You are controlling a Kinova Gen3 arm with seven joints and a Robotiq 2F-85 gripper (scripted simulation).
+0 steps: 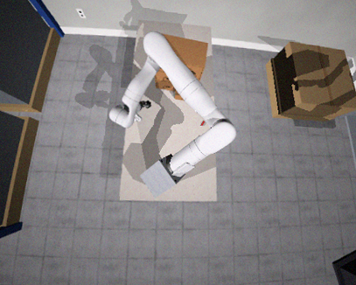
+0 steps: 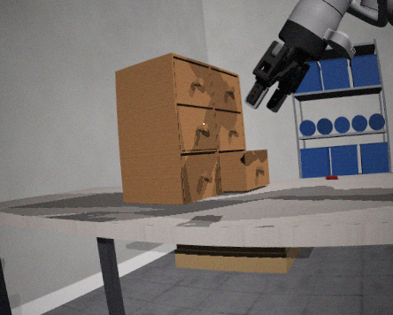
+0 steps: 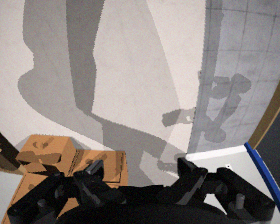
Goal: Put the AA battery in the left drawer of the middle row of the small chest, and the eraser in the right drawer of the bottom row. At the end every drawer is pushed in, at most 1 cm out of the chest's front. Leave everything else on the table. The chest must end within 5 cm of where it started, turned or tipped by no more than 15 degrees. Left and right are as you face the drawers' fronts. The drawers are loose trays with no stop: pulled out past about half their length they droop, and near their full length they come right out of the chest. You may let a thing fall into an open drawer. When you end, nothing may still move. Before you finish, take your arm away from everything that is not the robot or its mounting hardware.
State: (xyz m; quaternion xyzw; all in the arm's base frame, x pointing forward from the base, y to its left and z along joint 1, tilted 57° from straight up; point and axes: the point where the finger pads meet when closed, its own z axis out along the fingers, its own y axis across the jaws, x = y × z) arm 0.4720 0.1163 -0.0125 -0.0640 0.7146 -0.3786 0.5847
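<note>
Six drawers are showing on the front of the small chest (image 2: 150, 133), which is standing upright on the counter (image 2: 265, 221). Five of them are sitting flush with the front, and the right drawer of the bottom row (image 2: 250, 170) is sticking out by a part of its length. I am hovering in the air in front of the chest, near the level of its top row and to the right of it in the exterior view, and I am not touching it. My jaws (image 2: 268, 93) are standing fully apart and are holding nothing between them, with the fingertips pointing down and toward the chest. From my wrist view I am looking down on the pale counter (image 3: 144, 66), and the front of the chest (image 3: 69, 160) is appearing at the lower left, partly behind my dark fingers. A small red thing (image 2: 331, 177) is lying on the counter well apart from the chest, toward the right, and in the top view it is showing as a red spot (image 1: 202, 123) just beside my arm; I cannot tell if it is the eraser. I am not finding the AA battery in any view. A shelf rack (image 2: 296, 133) with blue boxes and blue discs is standing behind the counter.
</note>
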